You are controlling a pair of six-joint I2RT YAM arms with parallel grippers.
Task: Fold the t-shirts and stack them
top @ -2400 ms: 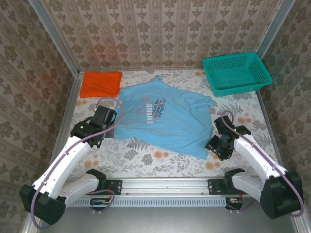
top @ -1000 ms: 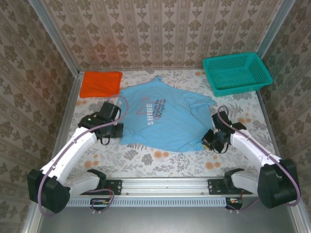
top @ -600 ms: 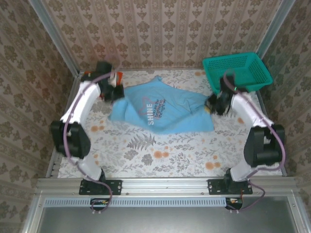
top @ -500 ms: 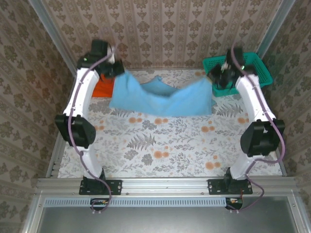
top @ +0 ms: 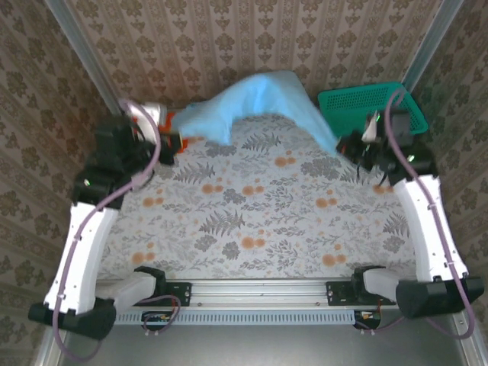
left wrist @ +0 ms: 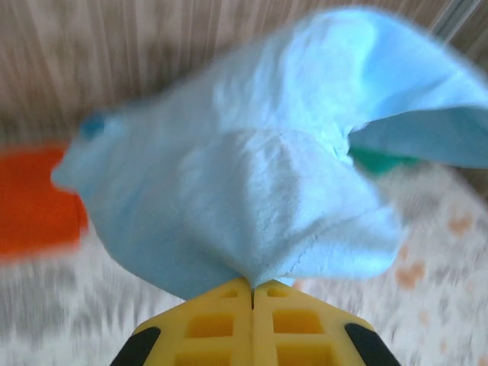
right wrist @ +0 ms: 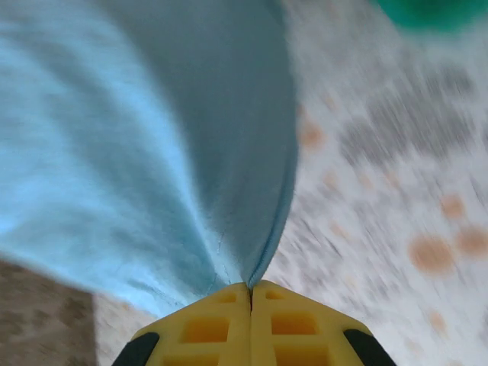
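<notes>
The light blue t-shirt point(top: 263, 95) is off the table, billowing in a blurred arch between my two grippers. My left gripper point(top: 172, 128) is shut on one end of it at the back left; in the left wrist view its yellow fingertips point(left wrist: 252, 288) pinch a bunched fold of the blue cloth point(left wrist: 252, 183). My right gripper point(top: 345, 146) is shut on the other end at the right; the right wrist view has the cloth point(right wrist: 152, 137) running straight into the closed jaws point(right wrist: 251, 288). The orange t-shirt point(top: 177, 142) lies at the back left, mostly hidden by my left arm, and appears blurred in the left wrist view point(left wrist: 34, 202).
A teal mesh basket point(top: 366, 103) stands at the back right corner, just behind my right gripper. The flower-patterned table top point(top: 252, 206) is walled by patterned panels at the back and sides. The arm bases sit on a rail along the near edge.
Both grippers lifted the blue shirt from lying flat up to the back wall. They have now swung down and nearer, and the shirt billows upward between them.
</notes>
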